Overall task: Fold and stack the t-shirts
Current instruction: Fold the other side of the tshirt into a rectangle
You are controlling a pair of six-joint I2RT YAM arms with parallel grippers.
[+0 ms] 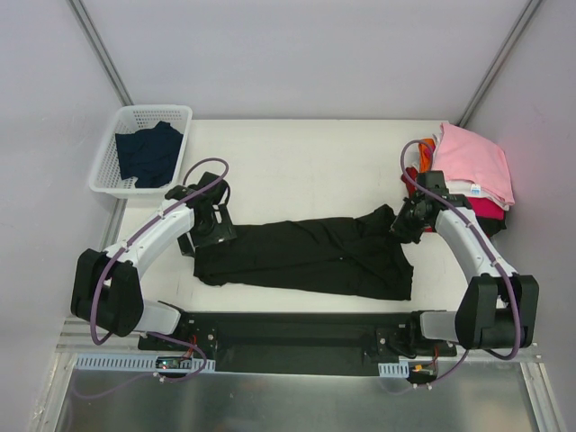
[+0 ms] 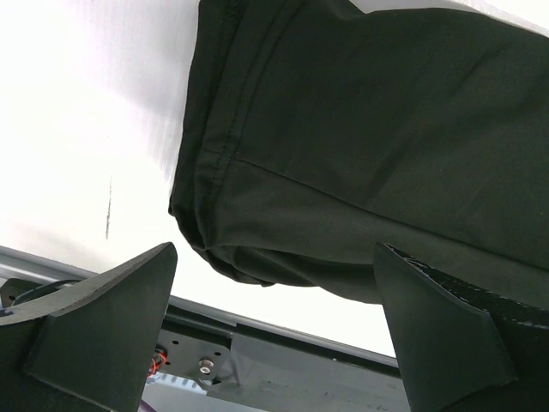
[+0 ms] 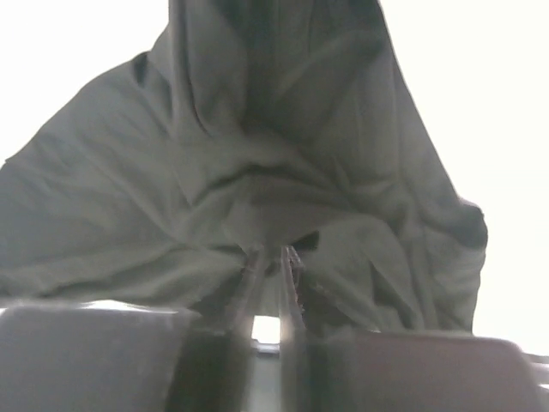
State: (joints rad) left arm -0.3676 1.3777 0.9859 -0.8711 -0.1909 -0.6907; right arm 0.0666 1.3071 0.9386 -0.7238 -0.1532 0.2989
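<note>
The black t-shirt (image 1: 306,256) is matt, creased cloth; basket (image 1: 104,166), white plastic mesh; table (image 1: 306,171), smooth white.

Left pincer (image 2: 274,257) spread wide; right pincer (image 3: 270,257) pinched nearly shut.

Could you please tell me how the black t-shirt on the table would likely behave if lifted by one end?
It would probably hang limp and drape: the black t-shirt lies flat in soft wrinkles and bunches where the right claw pinches it. Being thin cloth, it is likely light. Pushed, it may crumple rather than slide whole, as its rumpled right end suggests.
</note>
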